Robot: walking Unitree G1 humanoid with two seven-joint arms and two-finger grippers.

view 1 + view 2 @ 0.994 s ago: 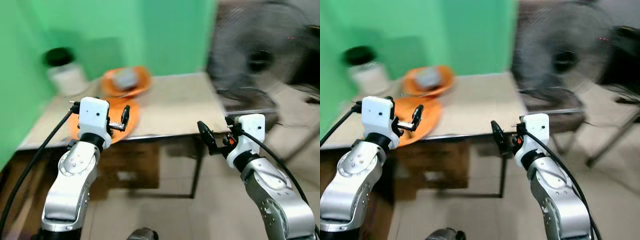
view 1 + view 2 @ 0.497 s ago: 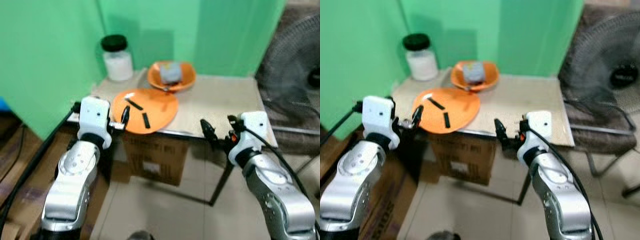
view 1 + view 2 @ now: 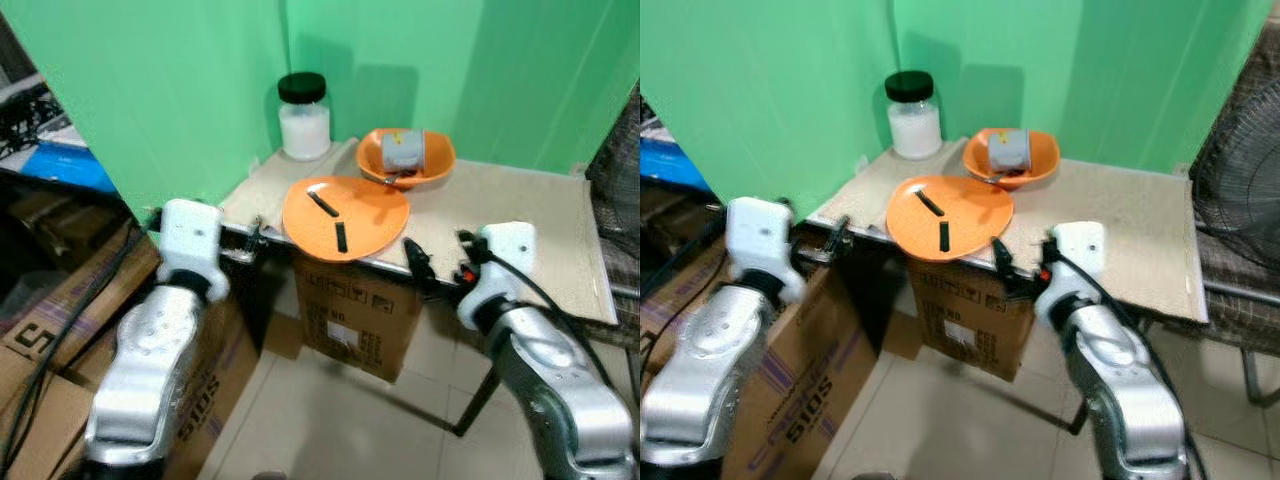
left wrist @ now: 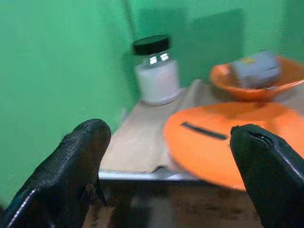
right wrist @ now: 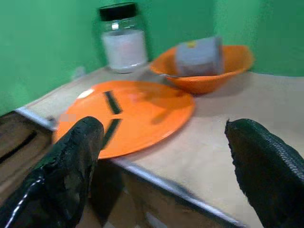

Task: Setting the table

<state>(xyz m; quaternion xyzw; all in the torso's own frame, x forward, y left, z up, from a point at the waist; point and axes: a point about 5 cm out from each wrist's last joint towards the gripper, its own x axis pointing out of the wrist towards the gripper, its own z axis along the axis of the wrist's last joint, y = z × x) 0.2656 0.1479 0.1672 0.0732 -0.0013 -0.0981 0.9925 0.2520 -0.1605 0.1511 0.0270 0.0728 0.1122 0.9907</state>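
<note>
- Tiled floor; cardboard boxes, one under the table.
- Left gripper and right gripper hover at the near table edge, both spread wide, grasping nothing.
- Beige table in a green-walled corner.
- One orange plate at the near edge, two dark strips on it.
- Behind: one orange bowl holding a grey object; one black-lidded jar.

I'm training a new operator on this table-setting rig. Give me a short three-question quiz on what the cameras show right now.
1. True or false: the flat orange plate overhangs the table's near edge.
2. What lies in the orange bowl? A) grey cup on its side B) spoon pile C) nothing
3. Fill in: the glass jar of white powder has a ____ lid.

Key: 1 true; 2 A; 3 black. Both the left gripper and the right gripper are open, short of the table.
</note>
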